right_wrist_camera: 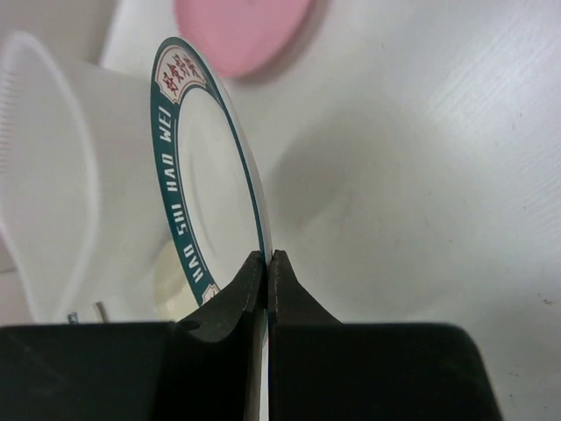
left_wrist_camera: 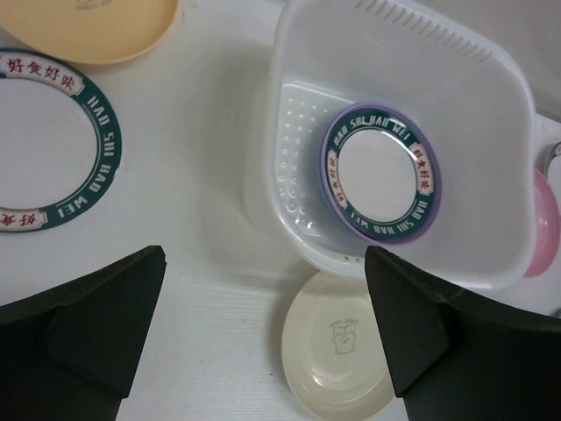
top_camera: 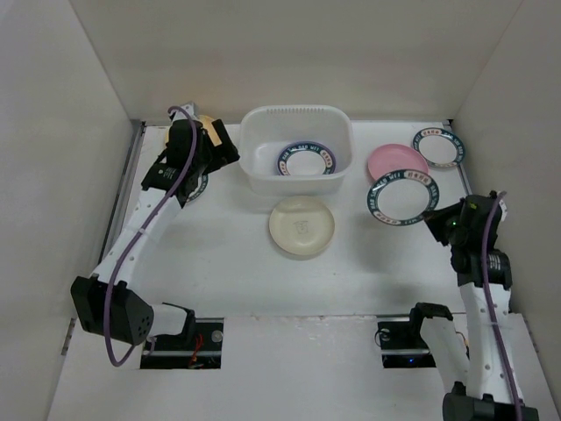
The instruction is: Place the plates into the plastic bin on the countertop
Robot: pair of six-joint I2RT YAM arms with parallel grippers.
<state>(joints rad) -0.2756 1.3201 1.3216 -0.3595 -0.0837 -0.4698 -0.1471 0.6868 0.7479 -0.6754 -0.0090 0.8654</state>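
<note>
The plastic bin (top_camera: 296,112) is open from above with only a stacked plate (top_camera: 307,160) flat on its floor, but the left gripper (top_camera: 221,143) stands wide-jawed just beside its left wall and a cream plate (top_camera: 301,226) lies just before its near wall. To the right, a pink plate (top_camera: 394,160), a far teal-rimmed plate (top_camera: 438,147) and the held teal-rimmed plate (top_camera: 402,196), pinched at its rim by the right gripper (right_wrist_camera: 267,267), crowd the approach. Bare countertop (top_camera: 228,263) runs between the arm bases and the cream plate, with white walls (top_camera: 53,132) on both sides.
</note>
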